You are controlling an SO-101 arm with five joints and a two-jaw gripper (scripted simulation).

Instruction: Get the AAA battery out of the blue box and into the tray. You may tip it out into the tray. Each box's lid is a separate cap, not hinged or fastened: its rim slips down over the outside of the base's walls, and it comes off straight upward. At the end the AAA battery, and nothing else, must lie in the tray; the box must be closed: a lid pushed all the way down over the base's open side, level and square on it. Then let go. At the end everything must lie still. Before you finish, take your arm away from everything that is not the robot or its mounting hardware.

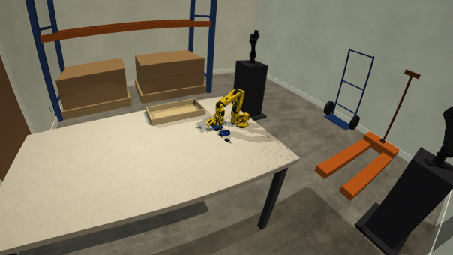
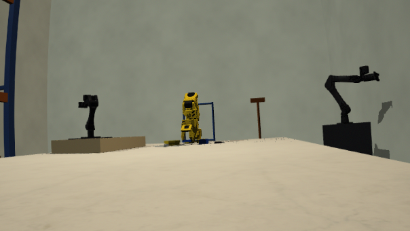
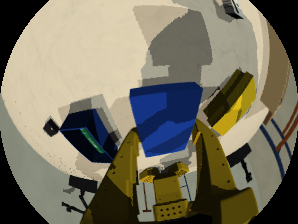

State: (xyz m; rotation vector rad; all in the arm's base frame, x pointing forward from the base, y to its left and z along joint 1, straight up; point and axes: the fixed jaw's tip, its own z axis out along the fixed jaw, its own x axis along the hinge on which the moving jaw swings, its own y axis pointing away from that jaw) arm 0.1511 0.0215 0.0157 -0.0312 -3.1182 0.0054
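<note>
My gripper (image 3: 166, 128) is shut on the blue lid (image 3: 165, 105) (image 1: 214, 127), holding it between its two fingers. The open blue box (image 3: 77, 123) (image 1: 224, 131) (image 2: 203, 141) stands on the table to the left of the lid in the wrist view. The green AAA battery (image 3: 91, 140) lies inside that box, partly in shadow. The wooden tray (image 1: 176, 118) (image 2: 76, 146) (image 3: 277, 75) stands on the table to the left of the arm, with nothing visible in it in the top view. The lid's height above the table is hard to tell.
A yellow box or lid (image 3: 240, 107) (image 2: 172, 143) lies on the table to the right of the blue lid in the wrist view. A small black object (image 3: 51, 127) (image 1: 228, 140) (image 2: 218, 142) lies beyond the blue box. Another small dark object (image 3: 231, 8) shows at the wrist view's top.
</note>
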